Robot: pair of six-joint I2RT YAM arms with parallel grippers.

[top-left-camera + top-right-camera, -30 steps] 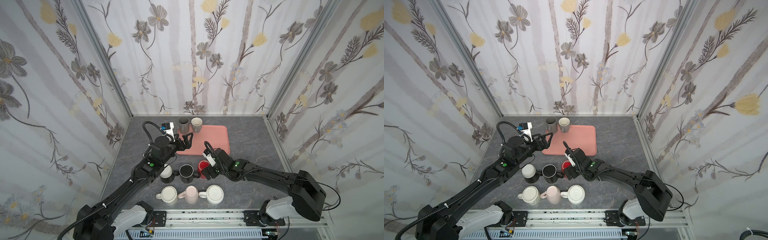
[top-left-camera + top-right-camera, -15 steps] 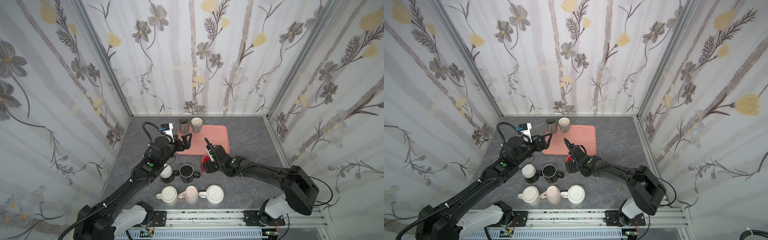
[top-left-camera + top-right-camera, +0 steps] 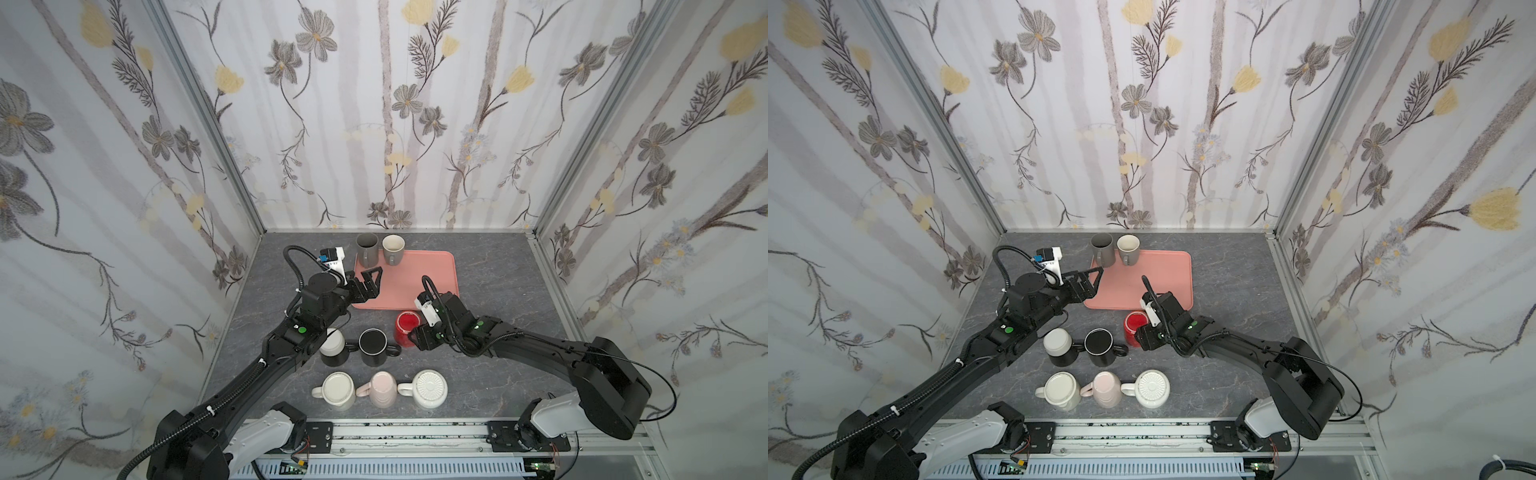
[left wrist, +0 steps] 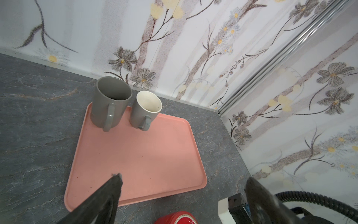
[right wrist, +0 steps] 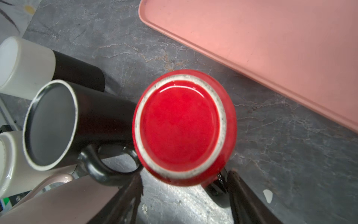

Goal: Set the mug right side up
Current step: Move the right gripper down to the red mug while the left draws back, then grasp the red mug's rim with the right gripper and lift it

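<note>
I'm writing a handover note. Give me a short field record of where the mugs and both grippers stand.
target: glossy red ceramic mug, base up on the grey stone-look table, beside the front edge of the pink plastic tray
right gripper: jaws apart, either side of what looks like the mug's handle
left gripper: open, empty, above the tray's left edge
on tray: tall grey mug and smaller cream-lined grey mug, upright
also base up: black mug, black-and-white mug, cream mug, pink mug, ribbed white mug
</note>
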